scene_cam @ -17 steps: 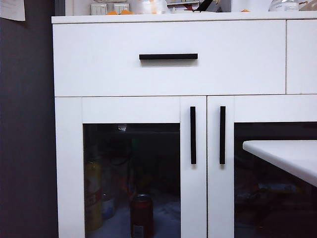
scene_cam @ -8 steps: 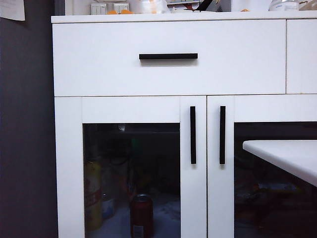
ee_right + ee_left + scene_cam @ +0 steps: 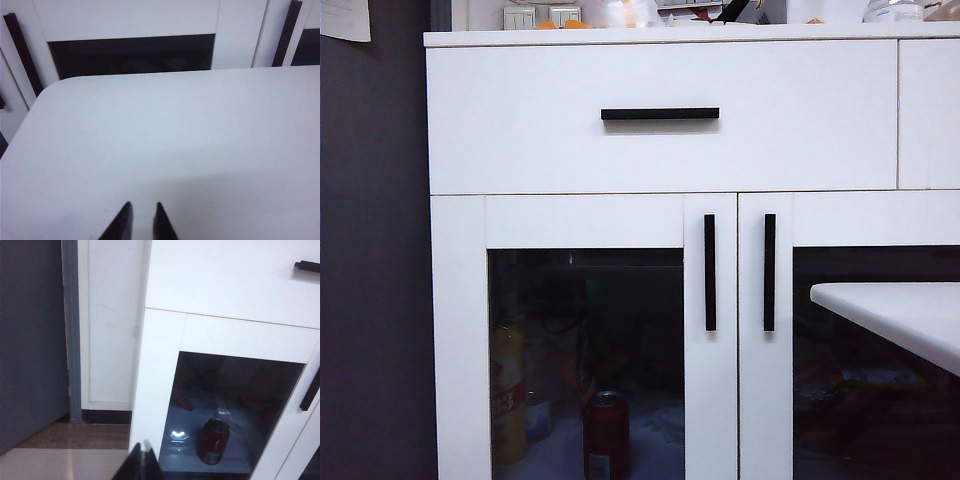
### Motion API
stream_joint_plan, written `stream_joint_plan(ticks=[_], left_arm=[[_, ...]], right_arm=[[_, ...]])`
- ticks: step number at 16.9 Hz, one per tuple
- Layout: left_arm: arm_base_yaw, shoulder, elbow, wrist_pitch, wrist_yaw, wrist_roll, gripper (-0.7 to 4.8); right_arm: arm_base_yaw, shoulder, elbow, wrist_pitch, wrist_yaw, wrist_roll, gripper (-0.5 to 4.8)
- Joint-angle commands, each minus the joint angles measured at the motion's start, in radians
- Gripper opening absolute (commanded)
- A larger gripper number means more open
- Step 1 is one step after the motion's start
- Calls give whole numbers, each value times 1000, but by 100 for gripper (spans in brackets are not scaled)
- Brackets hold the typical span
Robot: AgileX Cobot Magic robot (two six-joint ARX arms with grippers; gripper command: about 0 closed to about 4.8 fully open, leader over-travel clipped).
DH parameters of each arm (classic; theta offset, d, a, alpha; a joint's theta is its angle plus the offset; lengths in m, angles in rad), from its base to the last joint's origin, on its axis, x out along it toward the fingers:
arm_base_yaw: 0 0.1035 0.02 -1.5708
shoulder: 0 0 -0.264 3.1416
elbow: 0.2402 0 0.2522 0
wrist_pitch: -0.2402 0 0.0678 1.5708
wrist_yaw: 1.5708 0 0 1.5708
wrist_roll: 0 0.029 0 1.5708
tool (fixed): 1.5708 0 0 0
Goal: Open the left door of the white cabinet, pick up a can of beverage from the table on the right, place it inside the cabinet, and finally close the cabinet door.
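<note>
The white cabinet fills the exterior view, and its left door is closed, black bar handle upright. Behind its dark glass a red can of beverage stands on the cabinet floor; the left wrist view shows the same can through the glass. My left gripper is shut and empty, hanging in front of the door's outer frame. My right gripper hovers over the bare white table, its fingers a narrow gap apart with nothing between them. Neither gripper shows in the exterior view.
The twin right door is closed too, its handle beside the left one. A yellow bottle stands inside at the left. The table corner juts in at the right. A dark wall flanks the cabinet.
A small bright reflection near the top of the left door's glass has faded. The cabinet, both doors and the can stand where they were.
</note>
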Motion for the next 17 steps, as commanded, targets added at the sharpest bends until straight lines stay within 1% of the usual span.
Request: stream_joint_plan(ticks=[1,2,4,5,17], left_arm=[[0,-2,0,17,-69,7,-3],[0,-2,0,17,-108,8,-3],[0,-2,0,10,-116,7,-3],[0,-2,0,8,-116,7,-3],[0,-2,0,9,-116,7,-3]], right_arm=[[2,0,-3,92,-4,-32,63],[2,0,-3,119,-35,-32,63],[2,0,-3,139,-97,-32,63],[1,0,-3,138,-104,-32,63],[0,0,-3,123,-104,-32,63]])
